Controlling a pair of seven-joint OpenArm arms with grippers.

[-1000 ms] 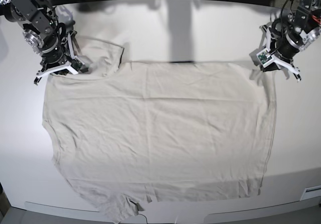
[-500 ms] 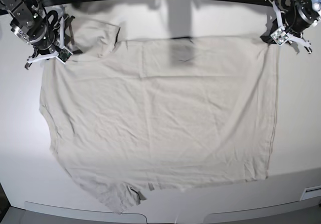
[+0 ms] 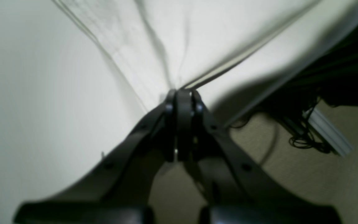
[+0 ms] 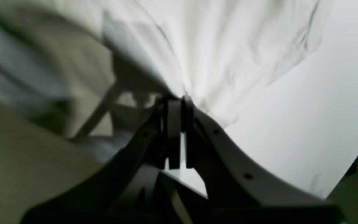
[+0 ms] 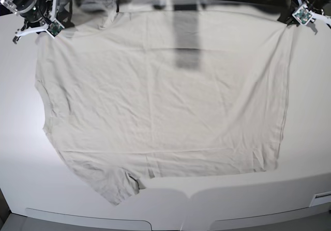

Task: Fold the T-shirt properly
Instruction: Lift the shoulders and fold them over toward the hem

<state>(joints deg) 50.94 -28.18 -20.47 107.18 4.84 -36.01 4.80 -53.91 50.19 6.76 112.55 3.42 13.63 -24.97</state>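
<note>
The pale beige-grey T-shirt (image 5: 160, 96) hangs stretched between my two grippers, its far edge lifted and its lower part lying on the white table (image 5: 20, 153). My left gripper (image 5: 295, 23), at the base view's top right, is shut on one far corner of the shirt; in the left wrist view the closed gripper (image 3: 180, 93) pinches the hemmed fabric (image 3: 154, 40). My right gripper (image 5: 44, 31), at the top left, is shut on the other corner near a sleeve; in the right wrist view the gripper (image 4: 176, 101) holds bunched cloth (image 4: 222, 56).
The table's front edge (image 5: 170, 210) runs below the shirt's lower sleeve. A small label (image 5: 321, 196) sits at the front right corner. Beyond the table's far edge, dark cables (image 3: 303, 137) lie on the floor.
Both grippers have moved up and away toward the table's far side, lifting the shirt's far edge with them. The shirt has drawn tighter and wider between them.
</note>
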